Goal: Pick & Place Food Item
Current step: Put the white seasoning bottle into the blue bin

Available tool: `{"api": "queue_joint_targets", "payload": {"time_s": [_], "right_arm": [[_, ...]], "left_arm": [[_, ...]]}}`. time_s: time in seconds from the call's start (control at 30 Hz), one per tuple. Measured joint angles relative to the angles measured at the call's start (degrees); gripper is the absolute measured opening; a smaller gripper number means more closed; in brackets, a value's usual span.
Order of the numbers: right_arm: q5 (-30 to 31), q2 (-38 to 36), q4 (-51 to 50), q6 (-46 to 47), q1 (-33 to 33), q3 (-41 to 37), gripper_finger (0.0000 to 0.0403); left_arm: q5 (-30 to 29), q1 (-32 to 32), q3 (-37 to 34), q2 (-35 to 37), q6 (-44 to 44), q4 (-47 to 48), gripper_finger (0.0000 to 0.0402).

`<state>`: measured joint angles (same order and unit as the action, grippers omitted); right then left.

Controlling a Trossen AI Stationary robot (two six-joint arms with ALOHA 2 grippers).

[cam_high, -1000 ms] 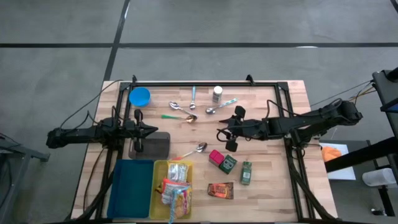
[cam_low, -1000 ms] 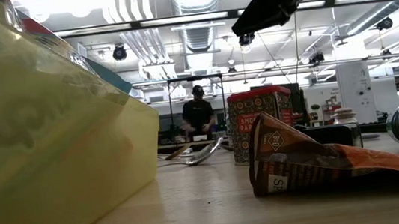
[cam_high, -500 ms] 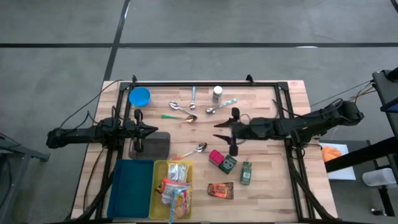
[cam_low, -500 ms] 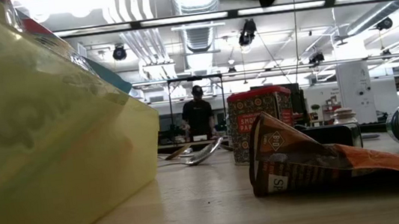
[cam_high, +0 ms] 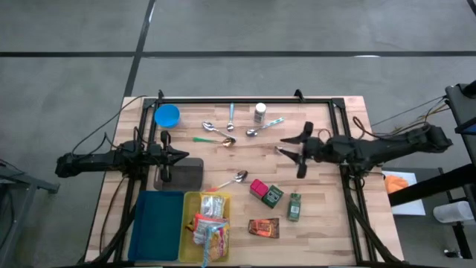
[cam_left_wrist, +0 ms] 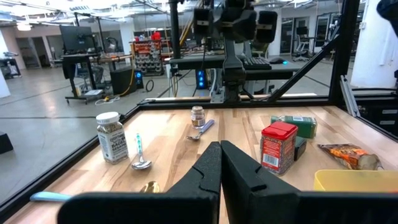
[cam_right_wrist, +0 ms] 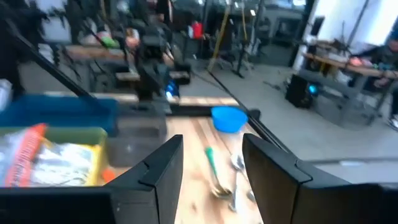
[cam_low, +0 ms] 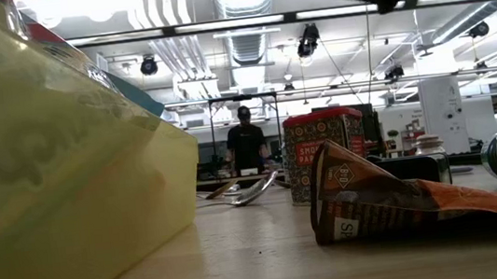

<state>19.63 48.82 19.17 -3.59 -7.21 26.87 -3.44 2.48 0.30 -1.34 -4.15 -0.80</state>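
Observation:
Several food items lie at the table's near right: a red tin (cam_high: 258,187), a green can (cam_high: 272,196), a green jar on its side and a brown-orange packet (cam_high: 263,228) lying flat. Snack bags (cam_high: 210,227) fill a yellow bin (cam_high: 186,240). My right gripper (cam_high: 282,146) hovers open and level above the table's middle right, far of these items, with nothing between its fingers (cam_right_wrist: 158,168). My left gripper (cam_high: 181,155) rests shut at the table's left, pointing level across it.
Spoons (cam_high: 217,132) and a green-handled utensil (cam_high: 202,139) lie toward the far middle, one spoon (cam_high: 238,177) nearer. A blue bowl (cam_high: 166,115) and a spice jar (cam_high: 259,112) stand at the far edge. A blue tray (cam_high: 156,227) sits beside the bin, and a grey tray (cam_high: 182,173) lies by my left gripper.
My right gripper has drawn back toward the table's right edge and tipped up from a downward slant to level, staying open and empty. The items on the table have not moved.

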Motion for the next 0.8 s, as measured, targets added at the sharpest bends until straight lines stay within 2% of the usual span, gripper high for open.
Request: {"api": "queue_joint_targets", "payload": {"time_s": [0.1, 0.2, 0.3, 0.47, 0.7, 0.8], "right_arm": [[0.4, -2.8, -0.3, 3.3, 0.0, -2.5, 0.0164], [4.6, -3.3, -1.9, 3.7, 0.0, -3.2, 0.0164], [8.7, -2.3, -2.9, 3.8, 0.2, -2.0, 0.0164], [11.8, 1.8, -2.9, 6.6, 3.2, 1.8, 0.0164], [11.8, 9.7, -14.2, 9.4, 13.1, 10.9, 0.0164], [8.2, 14.8, -19.6, 10.9, 18.1, 16.0, 0.0164]], "left_arm": [[0.0, 0.0, 0.0, -0.1, 0.0, 0.0, 0.001], [0.0, 0.0, 0.0, -0.4, 0.0, 0.0, 0.001], [0.0, 0.0, 0.0, -0.4, 0.0, 0.0, 0.001], [0.0, 0.0, 0.0, -0.4, 0.0, 0.0, 0.001], [0.0, 0.0, 0.0, -0.4, 0.0, 0.0, 0.001], [0.0, 0.0, 0.0, -0.4, 0.0, 0.0, 0.001]]}}
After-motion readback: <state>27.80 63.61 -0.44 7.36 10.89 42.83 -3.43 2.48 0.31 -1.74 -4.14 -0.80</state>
